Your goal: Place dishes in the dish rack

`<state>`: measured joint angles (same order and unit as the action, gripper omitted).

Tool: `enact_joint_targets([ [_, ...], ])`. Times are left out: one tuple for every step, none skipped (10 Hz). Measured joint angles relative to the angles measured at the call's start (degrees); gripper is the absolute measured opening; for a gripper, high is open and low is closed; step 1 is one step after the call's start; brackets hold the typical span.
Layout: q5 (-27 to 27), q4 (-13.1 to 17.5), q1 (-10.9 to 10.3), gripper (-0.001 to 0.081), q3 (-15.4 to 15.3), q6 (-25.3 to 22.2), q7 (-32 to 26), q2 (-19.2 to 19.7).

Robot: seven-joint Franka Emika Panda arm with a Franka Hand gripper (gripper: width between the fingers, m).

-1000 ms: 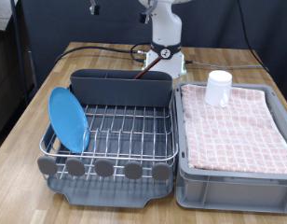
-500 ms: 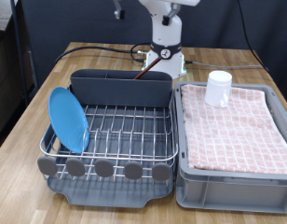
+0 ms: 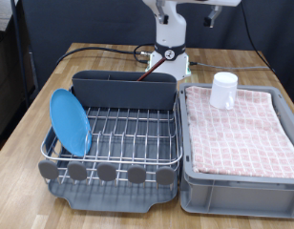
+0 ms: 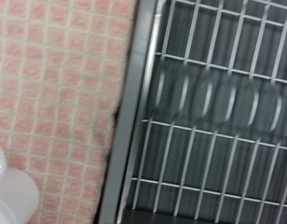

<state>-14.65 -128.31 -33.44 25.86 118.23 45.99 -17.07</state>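
Arm has swung right over the half-second, now high above mug (image 3: 223,91); plate (image 3: 70,122) racked; jaws open.

A bright-blue plate (image 3: 70,121) stands on edge at the left of the silver wire dish rack (image 3: 128,134), a reddish-brown wooden spoon (image 3: 147,71) leans from its dark grey caddy (image 3: 123,91) at the far side, and a white mug (image 3: 223,91) sits on pink checked cloth to the right.
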Motion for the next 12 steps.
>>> enact_joint_targets([
  [0.6, -1.3, -0.5, 0.0802, -1.1, -0.2, 0.6, -0.9],
  [1.4, -2.4, -1.3, 0.0802, -2.2, -0.4, 0.6, -1.7],
  [1.7, -3.3, -1.8, 0.0802, -2.4, -0.4, 0.5, -2.6],
  [1.6, -3.3, -1.6, 0.0802, -2.3, -0.4, 0.5, -2.5],
  [2.0, -3.3, -1.7, 0.0802, -2.3, -0.5, 0.5, -2.3],
  [3.1, -3.3, -2.2, 0.0802, -2.5, -0.5, 0.5, -2.0],
  [4.4, -3.3, -2.7, 0.0802, -2.9, -0.5, 0.9, -1.6],
  [5.0, -3.3, -3.3, 0.0802, -3.7, -0.5, 2.2, -1.3],
  [5.1, -3.3, -3.9, 0.0802, -4.8, -0.4, 4.1, -1.1],
  [5.1, -3.3, -4.3, 0.0802, -6.1, -0.3, 6.3, -0.8],
  [5.6, -3.4, -4.8, 0.0802, -7.2, -0.3, 8.5, -0.6],
  [5.6, -3.5, -5.2, 0.0802, -8.1, -0.1, 9.9, -0.4],
])
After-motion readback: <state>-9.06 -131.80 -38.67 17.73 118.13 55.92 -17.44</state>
